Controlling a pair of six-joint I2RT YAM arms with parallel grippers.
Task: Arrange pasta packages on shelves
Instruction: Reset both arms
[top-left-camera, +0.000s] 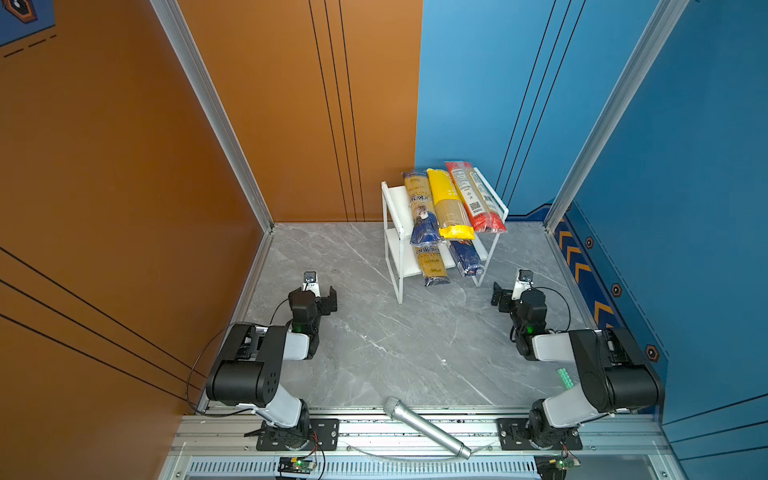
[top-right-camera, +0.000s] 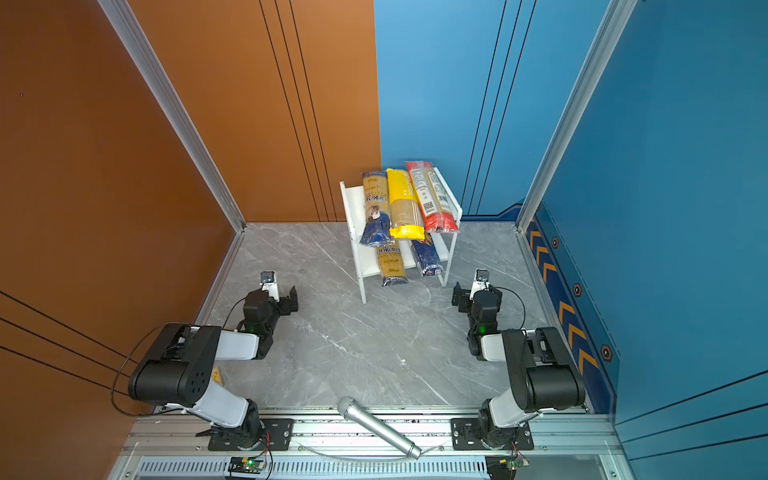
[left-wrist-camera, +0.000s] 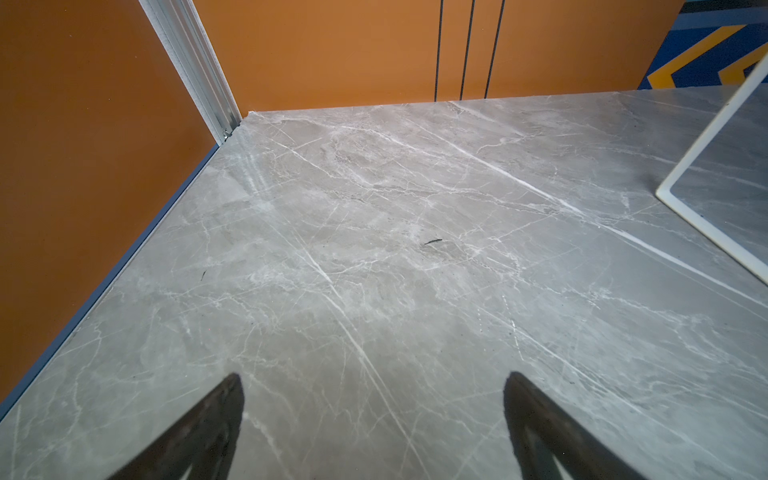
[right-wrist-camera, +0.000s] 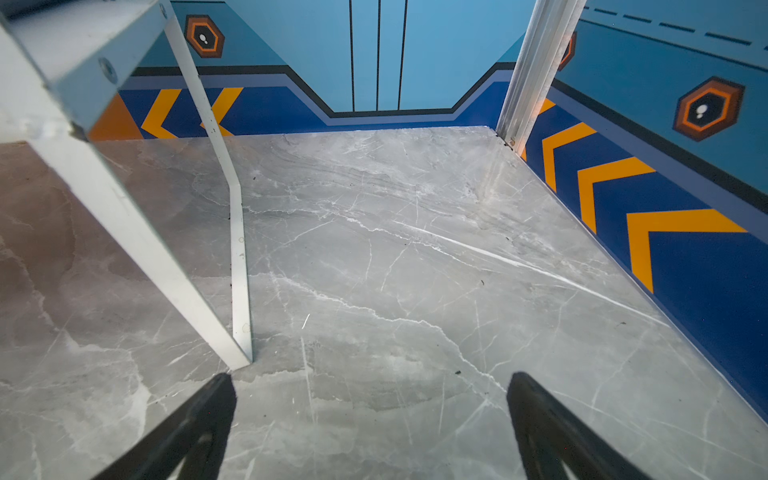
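Pasta packages all lie on the shelves (top-left-camera: 395, 205), which stand at the far side of the worktop (top-left-camera: 374, 353).

- Upper tier: one ankara bag (top-left-camera: 420, 208), the yellow bag (top-left-camera: 446, 203) and the red bag (top-left-camera: 473, 195) lie side by side, with their near ends overhanging the front edge.
- Lower tier: the second ankara bag (top-left-camera: 432, 266) and the Barilla bag (top-left-camera: 465, 257) also project forward.
- No package shows on the worktop in either top view.

The left gripper (left-wrist-camera: 372, 376) is released. Its jaws are spread wide over bare worktop and grasp nothing, well apart from the shelves. The right gripper (right-wrist-camera: 370, 376) is likewise released and empty, near the front leg (right-wrist-camera: 239, 270) of the shelves but not touching it.

Judgement: placement appears complete, and the step in hand is the final check. Any further move would be a light push to seat the overhanging bags deeper. That push calls for a low, straight approach that avoids nudging the light frame.

A silver microphone (top-left-camera: 428, 428) lies at the near edge and is not part of the task.
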